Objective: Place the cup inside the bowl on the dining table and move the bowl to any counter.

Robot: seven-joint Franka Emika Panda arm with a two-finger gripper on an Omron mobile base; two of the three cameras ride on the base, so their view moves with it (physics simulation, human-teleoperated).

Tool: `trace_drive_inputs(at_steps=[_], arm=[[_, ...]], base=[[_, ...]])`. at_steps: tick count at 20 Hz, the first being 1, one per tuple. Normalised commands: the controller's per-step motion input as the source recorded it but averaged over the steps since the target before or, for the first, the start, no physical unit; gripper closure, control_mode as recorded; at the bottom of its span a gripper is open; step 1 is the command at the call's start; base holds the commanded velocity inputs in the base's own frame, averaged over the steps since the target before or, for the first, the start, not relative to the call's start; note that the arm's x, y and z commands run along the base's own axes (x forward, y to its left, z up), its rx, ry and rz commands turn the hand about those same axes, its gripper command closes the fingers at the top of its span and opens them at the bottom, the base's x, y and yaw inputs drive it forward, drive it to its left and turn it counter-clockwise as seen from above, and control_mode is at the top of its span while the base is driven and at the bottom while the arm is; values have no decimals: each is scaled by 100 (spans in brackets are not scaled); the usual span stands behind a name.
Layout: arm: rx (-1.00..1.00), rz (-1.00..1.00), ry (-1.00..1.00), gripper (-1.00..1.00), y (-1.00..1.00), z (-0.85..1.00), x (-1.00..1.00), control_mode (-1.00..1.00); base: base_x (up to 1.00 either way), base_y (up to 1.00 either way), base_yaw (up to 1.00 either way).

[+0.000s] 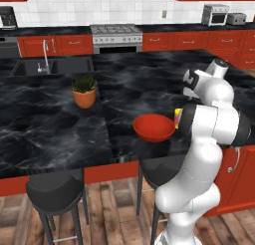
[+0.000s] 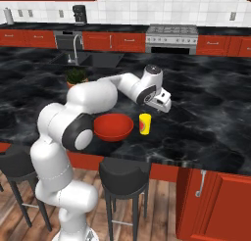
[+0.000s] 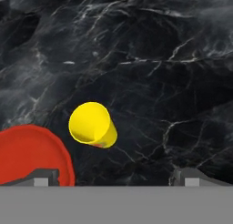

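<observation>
The small yellow cup (image 3: 92, 124) stands upright on the black marble dining table (image 3: 159, 59), just beside the wide red-orange bowl (image 3: 32, 155). My gripper (image 3: 118, 177) hovers above the table a little off from the cup, open, with nothing between its fingertips (image 3: 45, 176). From the right base view, the cup (image 2: 145, 123) sits right of the bowl (image 2: 113, 127), and the gripper (image 2: 164, 105) hangs just above and right of the cup. In the left base view the bowl (image 1: 154, 127) is near the table's front edge, and my arm hides most of the cup (image 1: 177, 114).
An orange plant pot (image 1: 84, 92) stands left of the bowl on the table. Two dark stools (image 1: 55, 191) (image 2: 125, 174) sit along the front edge. A red cabinet with a curved silver handle (image 2: 200, 183) is at the right. A sink (image 1: 50, 65) and stove (image 1: 115, 35) lie farther back.
</observation>
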Motion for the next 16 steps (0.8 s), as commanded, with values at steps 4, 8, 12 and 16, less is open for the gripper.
trace_drive_inputs(at_steps=[4, 8, 12, 16], arm=[[0, -3, 0, -100, 0, -7, 23, -100], [0, -4, 0, -100, 0, -4, 21, -100], [0, -3, 0, -100, 0, -6, 14, -100], [0, -3, 0, -100, 0, -6, 18, -100]], base=[[0, 0, 0], [0, 0, 0], [0, 0, 0], [0, 0, 0]])
